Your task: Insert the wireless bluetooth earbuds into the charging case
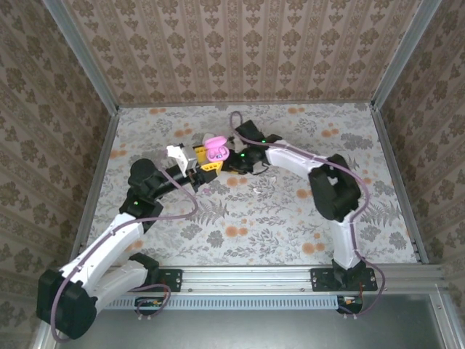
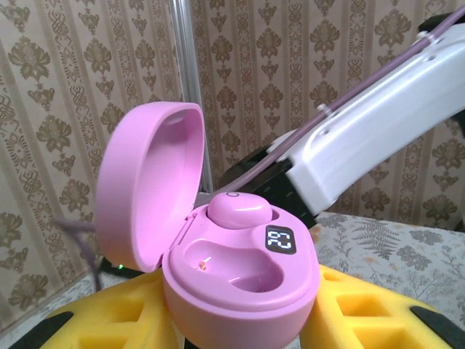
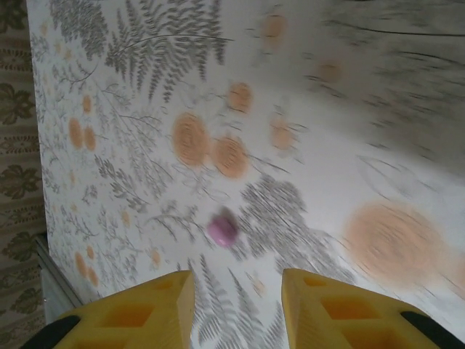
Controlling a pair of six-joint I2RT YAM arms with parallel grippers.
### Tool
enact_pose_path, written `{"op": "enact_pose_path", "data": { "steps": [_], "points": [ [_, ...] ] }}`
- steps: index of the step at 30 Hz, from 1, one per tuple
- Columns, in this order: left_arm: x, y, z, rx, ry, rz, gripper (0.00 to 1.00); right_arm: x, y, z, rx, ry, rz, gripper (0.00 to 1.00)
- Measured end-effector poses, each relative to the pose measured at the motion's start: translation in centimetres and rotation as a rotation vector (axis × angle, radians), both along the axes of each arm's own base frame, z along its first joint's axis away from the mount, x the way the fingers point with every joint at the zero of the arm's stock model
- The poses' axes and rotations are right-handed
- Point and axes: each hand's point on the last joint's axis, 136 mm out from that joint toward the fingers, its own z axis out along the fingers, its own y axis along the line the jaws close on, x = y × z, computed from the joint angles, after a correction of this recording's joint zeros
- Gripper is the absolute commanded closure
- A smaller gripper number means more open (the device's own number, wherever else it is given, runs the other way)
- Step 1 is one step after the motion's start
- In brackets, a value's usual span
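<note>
At twelve o'clock from your spread right claw (image 3: 236,309), centre over the pink earbud (image 3: 222,230); left claw (image 2: 240,323) pinches the charging case (image 2: 240,280).

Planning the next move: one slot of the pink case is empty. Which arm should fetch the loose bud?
Right. The right gripper, jaws open, points at the pink earbud on the table; the left gripper holds the case.

Top and right wrist views look down on the table (image 1: 290,225); left wrist faces the wall (image 2: 290,73).
</note>
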Motion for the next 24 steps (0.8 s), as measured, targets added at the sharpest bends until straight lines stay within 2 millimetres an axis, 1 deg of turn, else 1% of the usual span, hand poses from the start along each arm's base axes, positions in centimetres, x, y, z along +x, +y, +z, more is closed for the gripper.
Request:
{"op": "enact_pose_path", "data": {
  "steps": [3, 5, 7, 10, 13, 16, 20, 24],
  "points": [
    [-0.3, 0.5, -0.1, 0.011, -0.004, 0.023, 0.59, 0.1, 3.2, -1.3, 0.01, 0.013, 0.053, 0.62],
    [-0.5, 0.8, 0.0, 0.016, -0.007, 0.034, 0.59, 0.1, 4.9, -2.2, -0.002, 0.025, 0.081, 0.62],
    [-0.6, 0.9, 0.0, 0.022, -0.011, 0.04, 0.59, -0.3, 6.3, -3.1, -0.023, 0.04, 0.107, 0.62],
    [-0.6, 1.0, -0.4, 0.036, -0.004, 0.043, 0.59, -1.3, 7.5, -4.0, -0.046, 0.06, 0.138, 0.62],
    [-0.6, 1.0, -0.6, 0.042, 0.004, 0.044, 0.59, -1.8, 8.2, -4.6, -0.097, 0.053, 0.162, 0.63],
    [-0.6, 1.0, -0.6, 0.043, 0.002, 0.044, 0.59, -1.5, 8.4, -4.8, -0.166, 0.017, 0.176, 0.64],
    [-0.6, 1.0, -0.6, 0.043, 0.002, 0.044, 0.59, -1.5, 7.8, -5.3, -0.253, -0.012, 0.187, 0.66],
    [-0.6, 1.0, -0.6, 0.043, 0.001, 0.044, 0.59, -2.2, 6.8, -6.2, -0.322, -0.007, 0.207, 0.69]
  ]
}}
